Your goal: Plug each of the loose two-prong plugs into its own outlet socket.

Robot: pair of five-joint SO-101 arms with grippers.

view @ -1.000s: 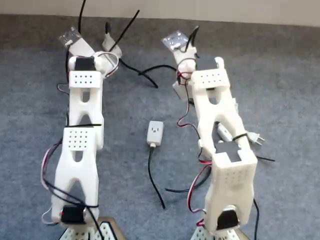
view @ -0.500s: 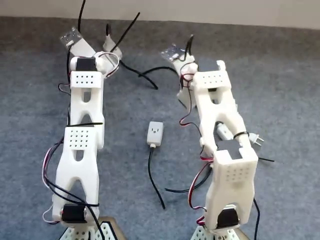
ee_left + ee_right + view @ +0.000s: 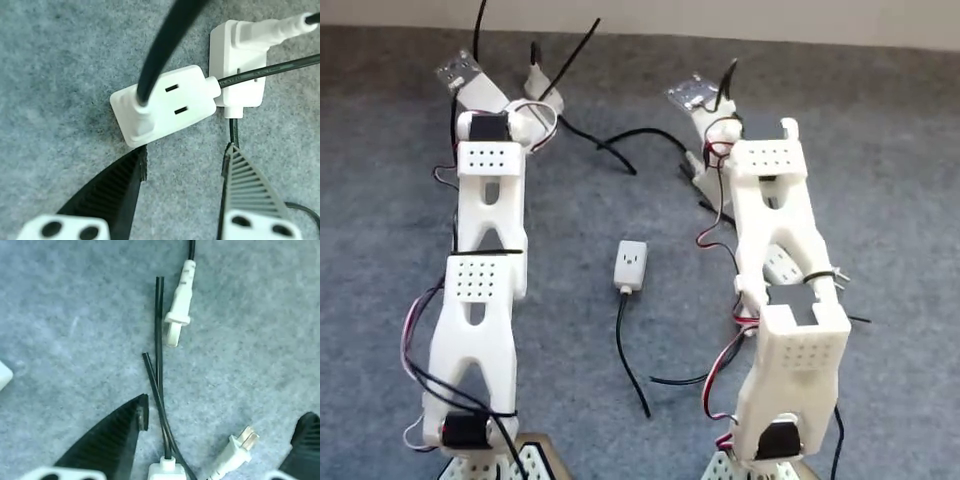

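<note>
The left end effector [image 3: 186, 152] stands open with nothing between its black finger [image 3: 117, 192] and its pale ribbed finger [image 3: 247, 185]. It hangs just above a white socket block [image 3: 172, 102] that lies flat on the grey, carpet-like worktop [image 3: 890, 170], its two slots facing up and unfilled. A thick black cord [image 3: 167, 35] crosses in front of one end of the block, and a thin black cord [image 3: 290, 65] leaves the other end. Just beside that end, perhaps touching it, lies a second white socket block with a white plug in it. From above, this arm reaches toward the far left corner of the worktop.

The right end effector [image 3: 222, 415] is spread wide and holds nothing. Ahead of it a loose white plug [image 3: 179, 302] lies on the worktop, prongs pointing back toward the end effector. Two black cord ends [image 3: 159, 330] lie alongside it. Closer in, between the fingers, a second plug [image 3: 232, 452] lies tilted, near a white cord end [image 3: 164, 471]. From above, this arm stretches along the right side toward the far edge.

In the middle of the worktop, between the arms and well apart from both end effectors, lies a single outlet [image 3: 629, 262] with empty slots, its black cord [image 3: 625, 350] trailing toward the near edge. A further plug [image 3: 830, 276] pokes out from under the right arm toward the right edge.
</note>
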